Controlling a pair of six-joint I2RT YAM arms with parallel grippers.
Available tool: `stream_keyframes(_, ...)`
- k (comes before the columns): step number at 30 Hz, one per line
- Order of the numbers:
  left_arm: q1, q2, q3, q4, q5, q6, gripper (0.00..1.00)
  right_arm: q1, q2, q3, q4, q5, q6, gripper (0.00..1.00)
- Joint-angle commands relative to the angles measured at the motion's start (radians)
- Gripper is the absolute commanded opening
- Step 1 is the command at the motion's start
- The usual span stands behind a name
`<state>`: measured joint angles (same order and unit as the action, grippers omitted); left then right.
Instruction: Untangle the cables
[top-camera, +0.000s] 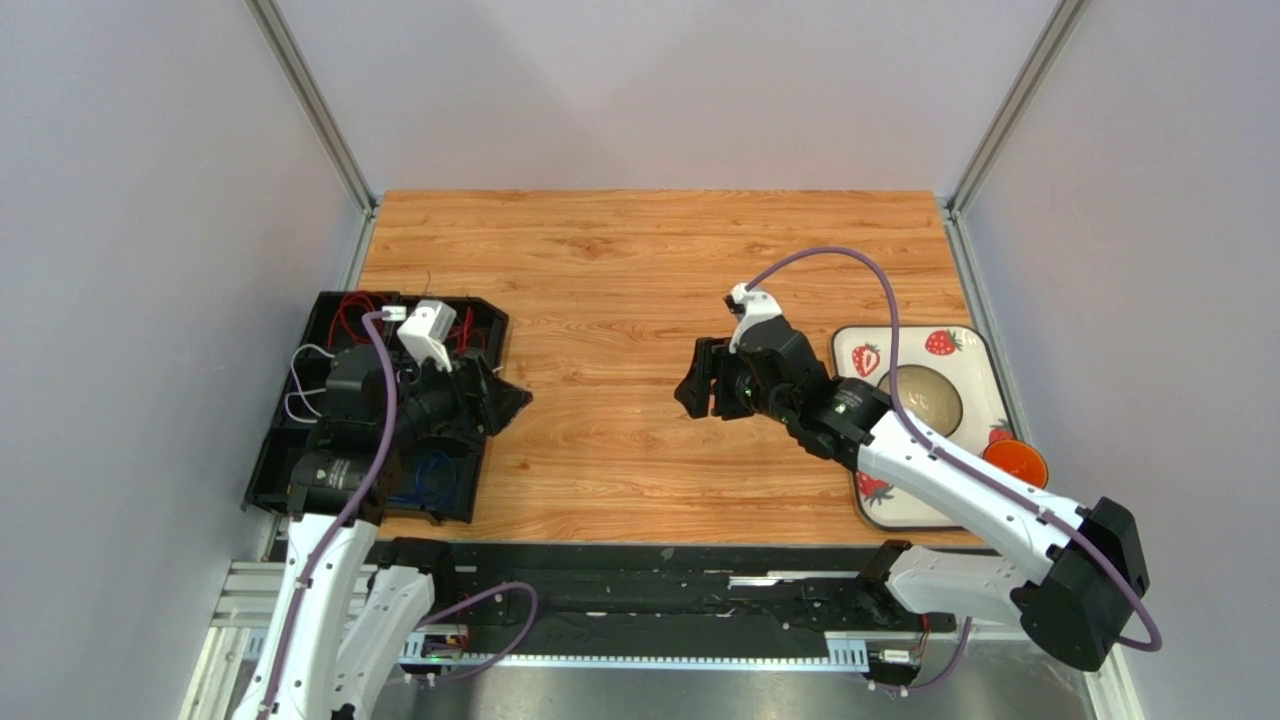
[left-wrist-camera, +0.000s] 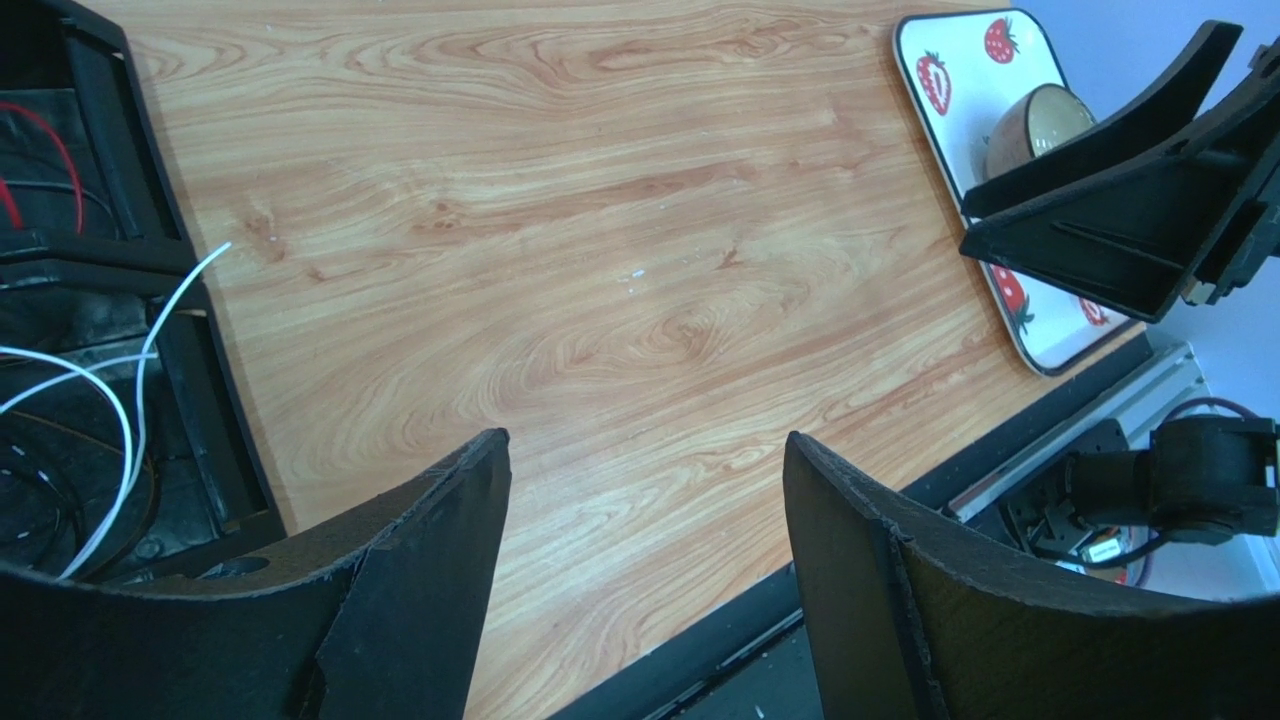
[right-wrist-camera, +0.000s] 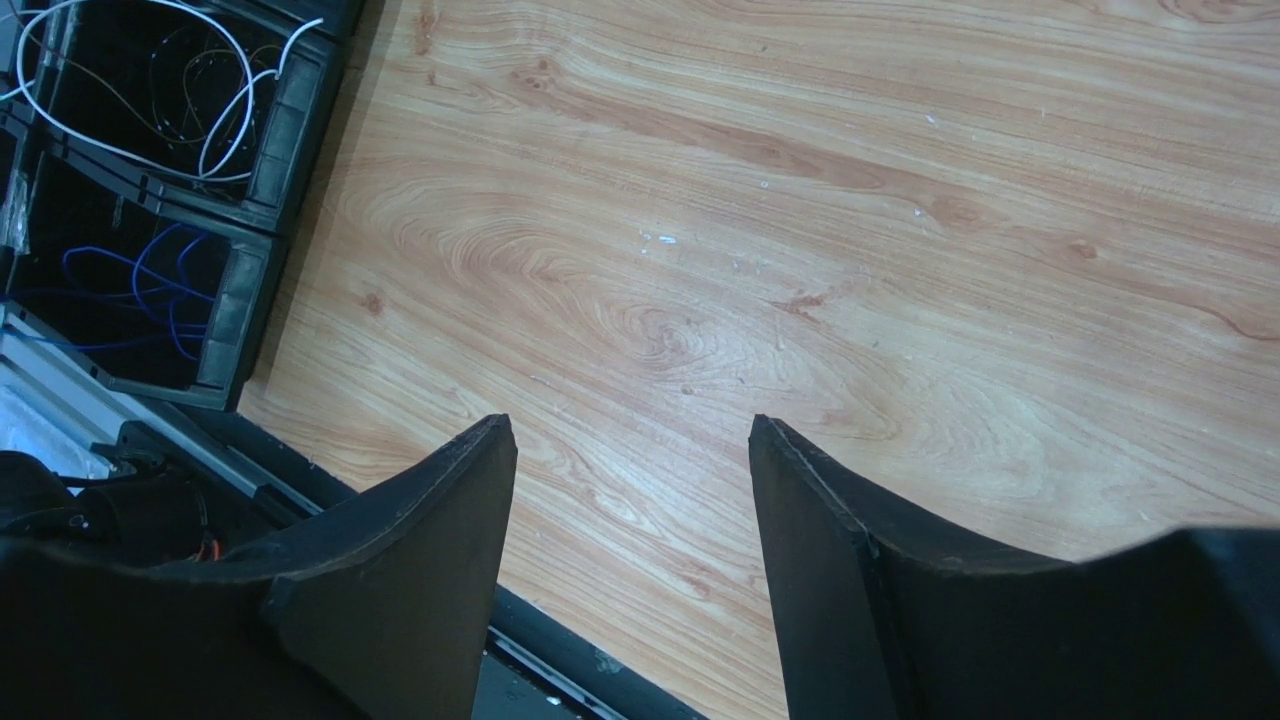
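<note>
Cables (right-wrist-camera: 147, 273) in black divided tray (top-camera: 278, 468); left gripper (left-wrist-camera: 646, 450) spread, empty, at tray's right edge; right gripper (right-wrist-camera: 631, 435) spread, well apart.

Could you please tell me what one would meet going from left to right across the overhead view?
Black tray holding the cables → left hand → right hand → strawberry-patterned plate.
</note>
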<state>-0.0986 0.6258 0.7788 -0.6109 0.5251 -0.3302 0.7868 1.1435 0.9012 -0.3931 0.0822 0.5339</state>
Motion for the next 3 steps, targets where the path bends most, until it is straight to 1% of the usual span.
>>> stream_keyframes(1, -0.004, 0.002, 0.004, 0.01, -0.013, 0.016, 0.75, 0.0, -0.037, -0.002, 0.045, 0.033, 0.011, 0.63)
stream_keyframes(3, -0.004, -0.003, 0.004, 0.01, -0.011, 0.016, 0.75, 0.0, -0.053, -0.01, 0.054, 0.044, 0.008, 0.64)
